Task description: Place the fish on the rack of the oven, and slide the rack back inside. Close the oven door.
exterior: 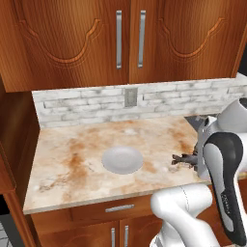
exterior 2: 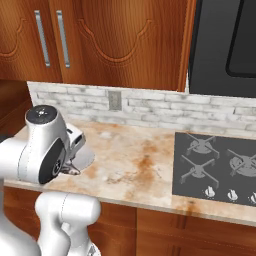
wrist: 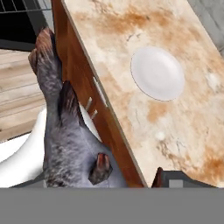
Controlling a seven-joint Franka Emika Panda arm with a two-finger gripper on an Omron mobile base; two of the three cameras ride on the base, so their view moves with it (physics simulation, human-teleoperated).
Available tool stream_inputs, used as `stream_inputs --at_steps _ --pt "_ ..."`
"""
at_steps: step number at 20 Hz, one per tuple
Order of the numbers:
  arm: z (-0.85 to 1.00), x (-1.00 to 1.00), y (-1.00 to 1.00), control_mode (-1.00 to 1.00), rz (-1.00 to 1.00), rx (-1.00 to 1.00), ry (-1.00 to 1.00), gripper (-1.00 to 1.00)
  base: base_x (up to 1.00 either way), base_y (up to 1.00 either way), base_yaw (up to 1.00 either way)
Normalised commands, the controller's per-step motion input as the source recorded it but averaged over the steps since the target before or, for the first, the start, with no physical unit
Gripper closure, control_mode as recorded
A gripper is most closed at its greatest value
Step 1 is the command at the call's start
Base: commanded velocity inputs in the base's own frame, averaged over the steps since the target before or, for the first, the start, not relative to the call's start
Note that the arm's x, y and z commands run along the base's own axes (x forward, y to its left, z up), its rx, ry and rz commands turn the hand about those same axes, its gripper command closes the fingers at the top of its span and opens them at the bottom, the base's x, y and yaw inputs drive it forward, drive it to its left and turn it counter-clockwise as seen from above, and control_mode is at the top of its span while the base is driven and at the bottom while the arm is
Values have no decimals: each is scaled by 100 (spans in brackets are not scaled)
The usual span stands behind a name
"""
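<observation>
I'm facing a marbled beige counter (exterior: 72, 164) w/ a white brick backsplash (exterior: 87, 103) and grey outlet (exterior: 130, 97). Reddish wood cabinets (exterior: 72, 38) above, silver handles (exterior: 118, 38). Black cooktop (exterior 2: 215, 167) at right; wood plank floor (wrist: 17, 105) below.

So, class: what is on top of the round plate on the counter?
The plate carries nothing visible; its whole pale surface shows. The fish is off it, in the end effector above the counter's front edge. What lies beneath the plate is covered.
</observation>
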Motion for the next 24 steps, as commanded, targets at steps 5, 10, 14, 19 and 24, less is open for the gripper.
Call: stream_inputs --at_steps 5,10,14,19,24 --pt "-1 -29 0 -100 9 0 -1 100 0 0 0" --pt "-1 28 0 -100 0 0 -5 100 0 0 0" --pt "-9 42 0 -100 0 0 0 100 0 0 0" --pt "-8 27 0 -100 0 0 -1 100 0 0 0" --pt "-21 4 0 -100 4 0 0 100 0 0 0"
